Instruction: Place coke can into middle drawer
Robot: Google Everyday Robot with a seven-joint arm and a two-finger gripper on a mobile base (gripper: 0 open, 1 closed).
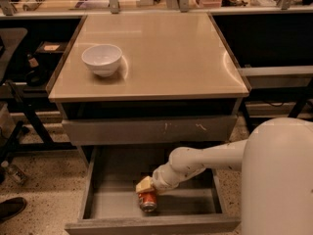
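Note:
The coke can [147, 200] is red-orange with a silver end and lies inside the open middle drawer [113, 203], near its front wall. My gripper [145, 187] reaches down into the drawer from the right on a white arm and sits right over the can's upper end. Its yellowish fingers [144, 184] touch or cover the can's top. The drawer is pulled out below a grey drawer front with white scratch marks [149, 129].
A white bowl [102, 59] stands at the left of the beige tabletop [166, 53]. My white robot body [279, 180] fills the lower right. A shoe [10, 208] and a bottle [13, 173] lie on the speckled floor at left. Dark shelving flanks the cabinet.

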